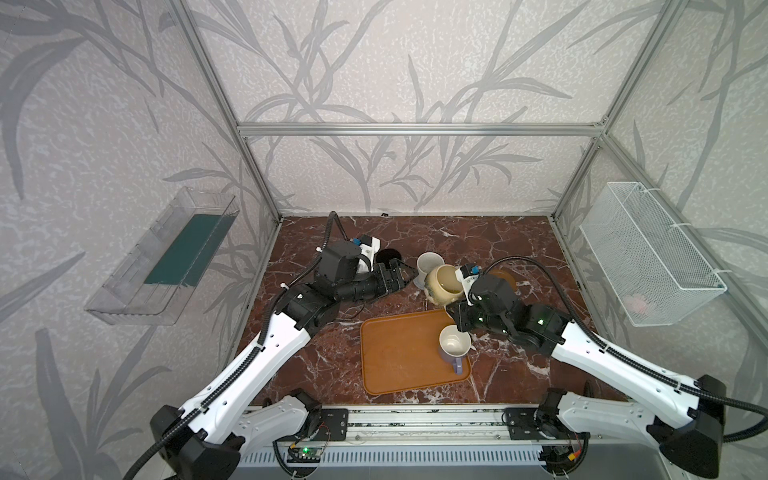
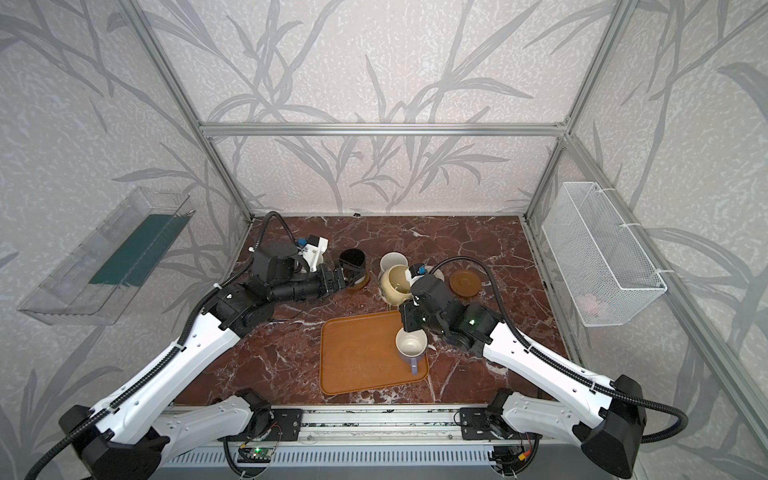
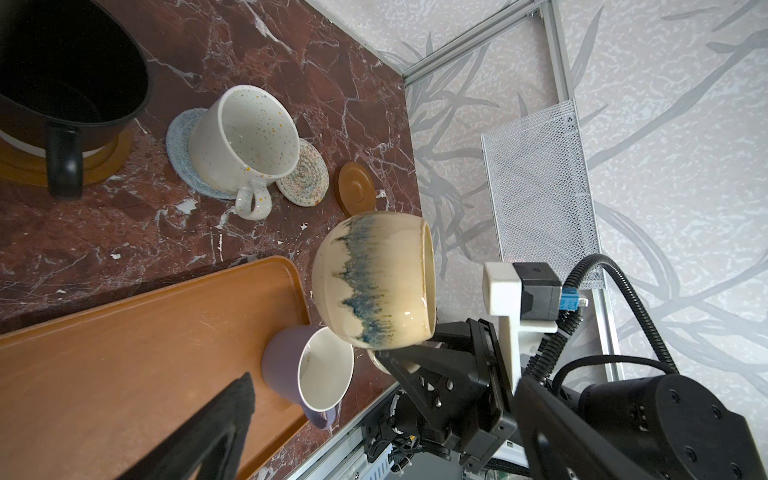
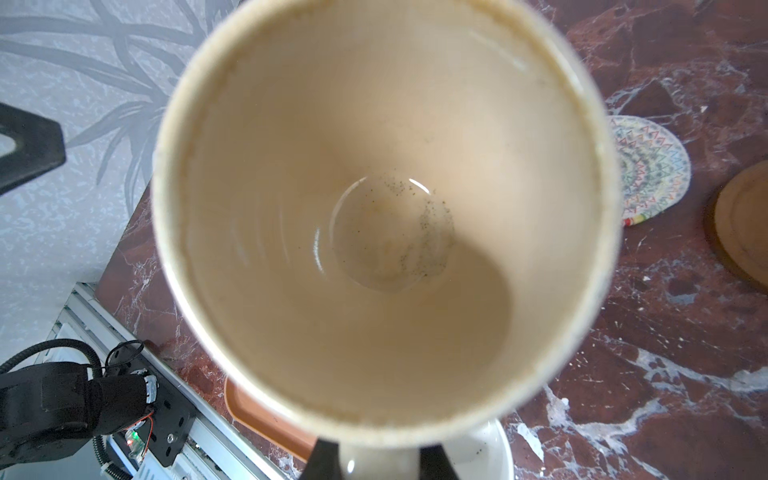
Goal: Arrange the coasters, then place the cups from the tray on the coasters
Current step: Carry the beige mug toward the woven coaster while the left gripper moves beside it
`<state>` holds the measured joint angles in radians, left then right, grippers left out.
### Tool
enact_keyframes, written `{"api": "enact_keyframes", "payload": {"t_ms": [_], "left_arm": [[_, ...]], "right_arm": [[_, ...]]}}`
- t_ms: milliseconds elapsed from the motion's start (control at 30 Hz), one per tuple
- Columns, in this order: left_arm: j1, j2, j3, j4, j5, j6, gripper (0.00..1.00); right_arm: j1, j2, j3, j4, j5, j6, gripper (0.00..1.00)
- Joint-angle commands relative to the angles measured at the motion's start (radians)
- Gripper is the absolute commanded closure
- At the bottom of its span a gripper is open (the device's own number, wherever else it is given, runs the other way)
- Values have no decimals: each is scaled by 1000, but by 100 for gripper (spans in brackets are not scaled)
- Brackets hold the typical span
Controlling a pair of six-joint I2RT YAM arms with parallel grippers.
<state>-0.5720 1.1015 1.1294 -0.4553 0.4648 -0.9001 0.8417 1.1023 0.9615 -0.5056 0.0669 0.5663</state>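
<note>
- Right gripper (image 3: 395,357): jaws clamped on the handle of the cream-beige mug (image 1: 445,285), held clear of the marble table (image 1: 498,249) and tipped over, mouth toward the right arm; arm reaches in low over the tray's far corner.
- Left gripper (image 2: 347,279): jaws spread wide, holding nothing, forearm held high and level; the black mug (image 2: 353,262) stands well below its tips on a glossy brown coaster (image 2: 360,283).
- Orange-brown tray (image 1: 399,353): lies below and in front of the held mug; lavender mug (image 1: 455,347) stands upright in its corner, just beneath the right gripper.
- Left wrist view only: blue drip glaze on the held mug's wall; speckled white mug (image 3: 245,141) sits on the grey-blue rope coaster (image 3: 178,153), with the cream rope coaster (image 3: 305,178) and a second brown coaster (image 3: 356,187) bare beyond it.
- Right wrist view only: dark specks in the held mug's bottom; its mouth fills the frame, the jaw tips just showing at the bottom edge.
</note>
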Motion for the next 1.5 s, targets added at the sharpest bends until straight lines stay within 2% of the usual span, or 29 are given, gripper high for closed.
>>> {"api": "enact_keyframes", "payload": {"t_ms": [0,400,867,1467], "left_arm": [[-24,24,56,6,-28,38,1],[-76,138,138,-14,-63,90,1],[-104,280,217,20,-41,106,1],[-108,401,259,50,-77,121,1]], "right_arm": [[-30,-38,46,71,-11,-32,100],[-128,-35,62,49,-64,-67,100],[-257,-14,74,27,-126,-99,100],[-337,112,119,-43,-56,-135,100]]}}
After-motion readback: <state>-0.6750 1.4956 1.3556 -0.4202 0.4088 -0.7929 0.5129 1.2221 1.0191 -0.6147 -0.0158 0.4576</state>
